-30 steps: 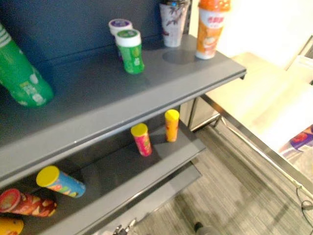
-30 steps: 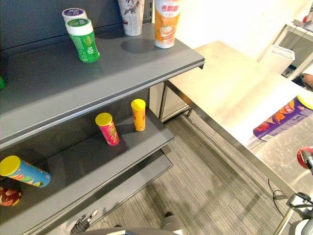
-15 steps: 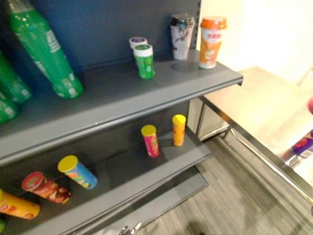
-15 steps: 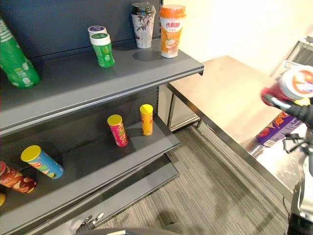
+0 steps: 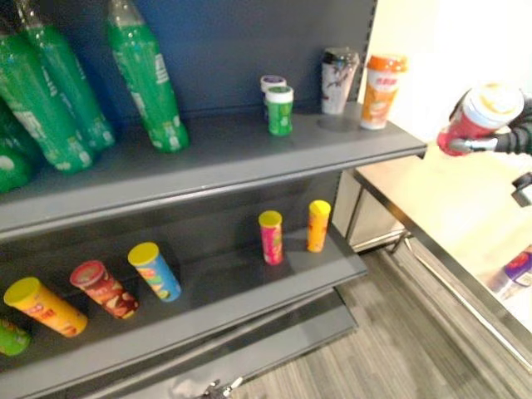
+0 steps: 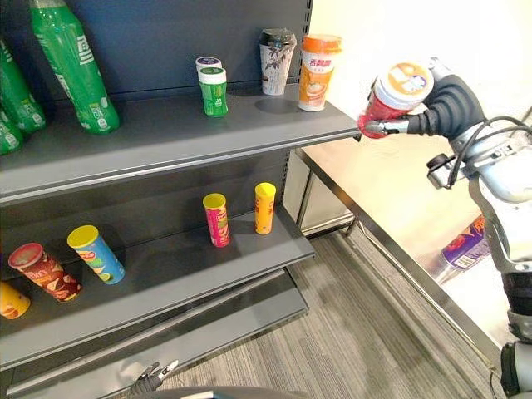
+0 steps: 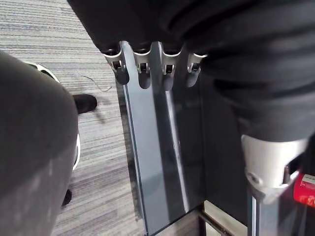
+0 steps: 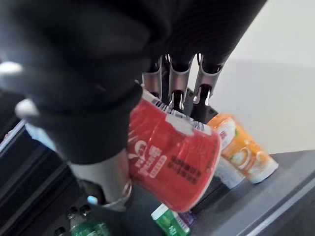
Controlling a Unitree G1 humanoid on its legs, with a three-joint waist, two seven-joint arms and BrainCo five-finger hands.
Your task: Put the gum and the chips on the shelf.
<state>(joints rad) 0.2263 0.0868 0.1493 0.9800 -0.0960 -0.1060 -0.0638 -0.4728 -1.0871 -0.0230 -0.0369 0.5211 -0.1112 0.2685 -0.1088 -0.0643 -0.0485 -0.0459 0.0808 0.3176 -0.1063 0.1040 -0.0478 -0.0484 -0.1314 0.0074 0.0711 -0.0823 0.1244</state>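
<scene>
Up from the far right comes the right hand [image 6: 436, 108], and the red cup [image 6: 397, 90] it carries now hangs closer to the shelves than half a second back. The camera has swung too, so more of the green bottles [image 6: 73, 71] show. Fingers [image 8: 179, 91] and thumb are curled round the cup's body, tipping it so its pale lid faces outward. It is in the air just off the right end of the upper shelf [image 6: 249, 137], near the orange cup [image 6: 317, 73] but touching nothing. The left hand [image 7: 142, 73] hangs low by the foot of the shelves, fingers slack and empty.

I take this for the carrying step: the cup looks like the snack being brought over, not yet set down. Two small bottles [image 6: 213, 90], a green one with a purple-lidded one behind, already stand on the upper shelf and are probably the gum. A purple can [image 6: 465, 247] lies on the table [image 6: 391, 191] to the right and may be chips waiting their turn. Next the hand needs to travel in over the shelf edge, stand the cup upright on bare board clear of the orange cup, and let go.

As for labels, the red cup carries a barcode strip and white lettering, and the cans [image 6: 217, 219] on the lower shelf [image 6: 191, 283] wear bright printed wrappers. I won't vouch for any wording.
</scene>
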